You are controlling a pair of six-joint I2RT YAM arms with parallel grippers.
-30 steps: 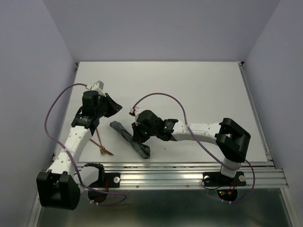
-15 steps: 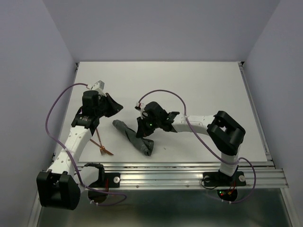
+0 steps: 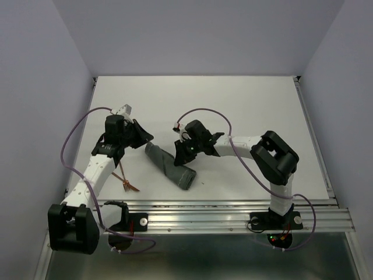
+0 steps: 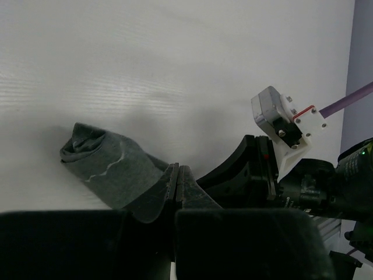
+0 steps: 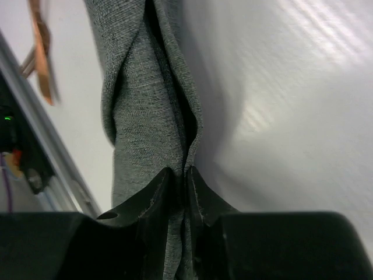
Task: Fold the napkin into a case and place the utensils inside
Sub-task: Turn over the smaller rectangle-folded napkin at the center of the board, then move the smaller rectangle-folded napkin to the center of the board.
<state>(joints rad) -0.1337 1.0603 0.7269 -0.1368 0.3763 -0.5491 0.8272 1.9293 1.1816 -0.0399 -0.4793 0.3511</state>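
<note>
The grey-green napkin [image 3: 169, 166] lies as a narrow folded strip, slanting from upper left to lower right near the table's front. My right gripper [image 3: 179, 157] sits at its right edge. In the right wrist view a raised fold of the napkin [image 5: 140, 105] runs between the right gripper [image 5: 178, 172] jaws, which pinch it. My left gripper [image 3: 145, 139] is at the strip's upper end. In the left wrist view the left gripper [image 4: 176, 169] is shut, and the napkin [image 4: 105, 166] lies beside and under its left finger. The copper utensils [image 3: 125, 179] lie to the left, outside the cloth.
The metal rail [image 3: 233, 219] runs along the table's near edge just below the napkin. Purple cables [image 3: 76, 131] loop over both arms. The copper utensils [image 5: 41, 46] show at the top left of the right wrist view, next to the rail.
The right gripper has lowered and moved right, taking the napkin with it; the strip now lies fuller and farther right. Its jaws have eased slightly. The left gripper has shifted a little towards the napkin.
</note>
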